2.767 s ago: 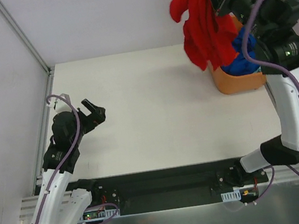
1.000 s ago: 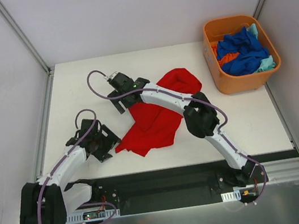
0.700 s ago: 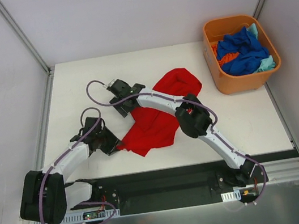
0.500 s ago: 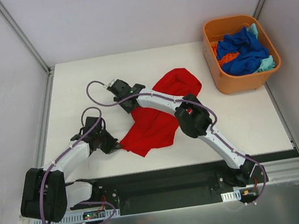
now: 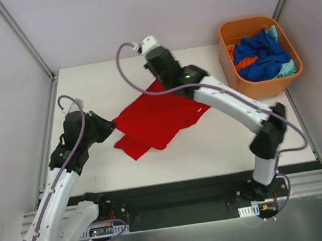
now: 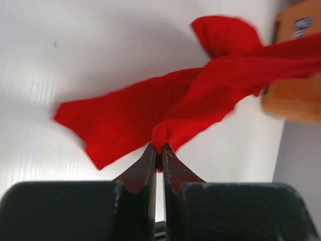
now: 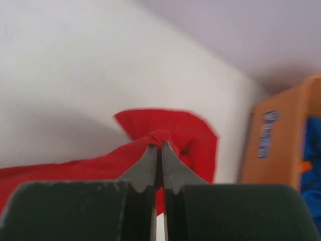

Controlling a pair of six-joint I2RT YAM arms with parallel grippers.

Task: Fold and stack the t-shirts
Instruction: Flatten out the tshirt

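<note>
The red t-shirt [image 5: 156, 120] hangs stretched over the white table between my two grippers. My left gripper [image 5: 111, 127] is shut on a bunched corner at the shirt's left end; in the left wrist view the cloth [image 6: 200, 95] is pinched at the tips of the left gripper [image 6: 157, 146]. My right gripper [image 5: 161, 82] is shut on the shirt's far edge; the right wrist view shows a red fold [image 7: 173, 128] caught in the right gripper [image 7: 157, 143]. More t-shirts, blue [image 5: 259, 57], orange and pale teal, lie crumpled in the orange tub [image 5: 240, 92].
The orange tub [image 7: 281, 135] stands at the table's far right corner, to the right of the right gripper. Grey walls and a metal rail [image 5: 23, 38] bound the table at the left and back. The arms' black base plate [image 5: 180, 200] runs along the near edge.
Both grippers have shut on the red shirt. The right gripper rose and drew back to the far side, the left pulled left, and the crumpled shirt is now stretched out between them.
</note>
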